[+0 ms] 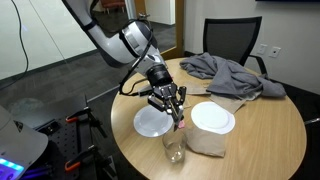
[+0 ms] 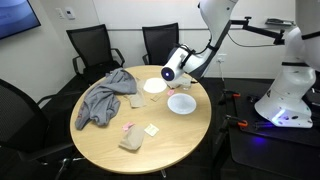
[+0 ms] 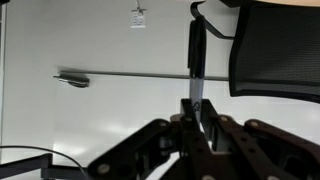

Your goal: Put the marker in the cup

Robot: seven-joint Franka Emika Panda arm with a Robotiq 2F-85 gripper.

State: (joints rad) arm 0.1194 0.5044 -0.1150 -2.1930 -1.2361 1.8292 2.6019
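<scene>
Two white plates on the round table, a bare plate to one side of the jaws and a second plate to the other, both lower than the jaws. Pinched narrow on the marker, dark stick jutting straight out beyond the jaw tips in the wrist view. Beneath the jaws in an exterior view, the cup, clear, upright, marker above and outside it. Just beside the cup, a tan folded piece, off its open mouth. Well beyond the jaws, a crumpled grey cloth and a black chair. Far from the jaws in an exterior view, a small pink object and a pale square slip.
</scene>
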